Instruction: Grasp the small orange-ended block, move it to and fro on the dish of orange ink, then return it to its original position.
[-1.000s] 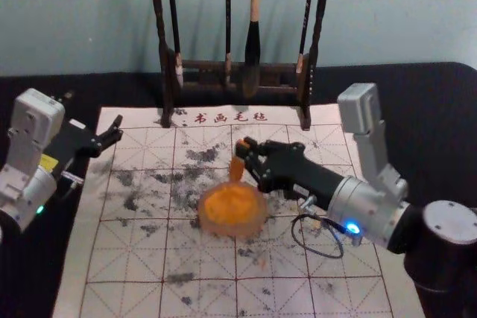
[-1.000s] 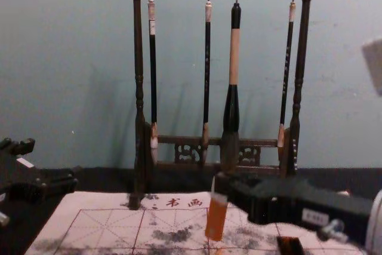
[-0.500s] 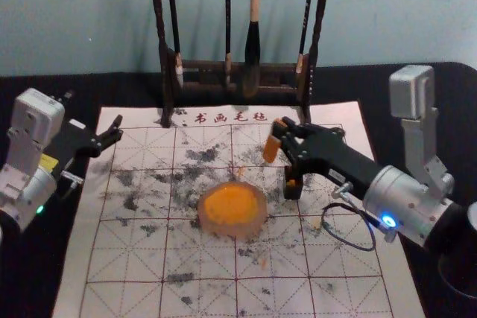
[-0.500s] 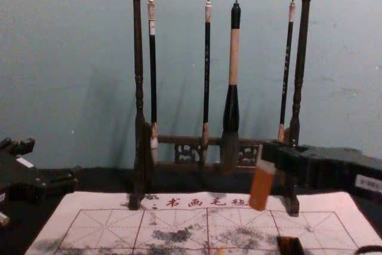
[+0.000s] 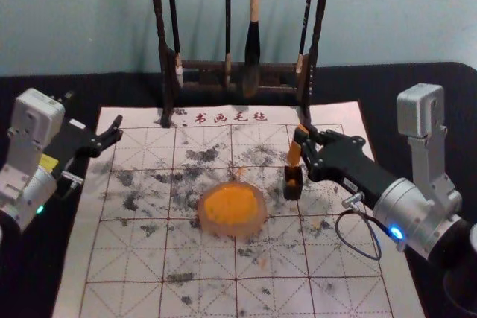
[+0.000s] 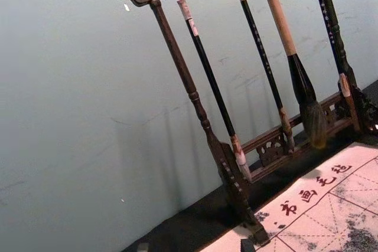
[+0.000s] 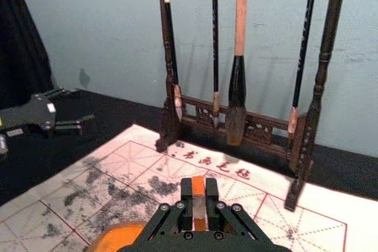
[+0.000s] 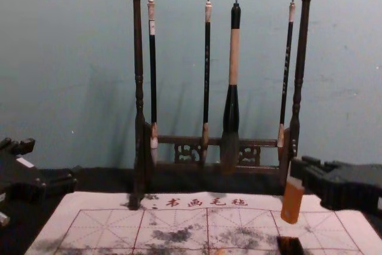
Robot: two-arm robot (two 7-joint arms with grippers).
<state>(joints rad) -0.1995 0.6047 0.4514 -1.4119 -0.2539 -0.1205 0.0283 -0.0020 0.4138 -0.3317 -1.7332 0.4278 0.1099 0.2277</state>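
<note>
Probably into the return step now, judging by the place of the orange-ended block (image 5: 295,153): clamped between the fingertips of the right claw (image 7: 199,188), slightly tilted, held up near the small dark holder (image 5: 291,185) and apart from the dish of orange ink (image 5: 220,230). Most likely bound for that holder, to stand there as its original place. Next, called for: a fine lining-up over the opening, a straightening of the tilt, then a slow lowering and a release only once seated. At some risk of catching the holder's edge or tipping it over if let down askew. To the robot's left, parked over the worktop (image 5: 417,87): the left claw (image 5: 118,130), empty, with fingers spread apart.

Hard to make out: any contact between block and holder, given the overlap in the head view; in the chest view, set higher than the holder, with a visible gap. Cut off there by the bottom edge: the holder's lower part. Partly hidden behind the claw in the right wrist view: the block's lower stretch. Also cropped in that view: the ink dish. Impossible to tell: the amount of fresh ink on the block's underside.
</note>
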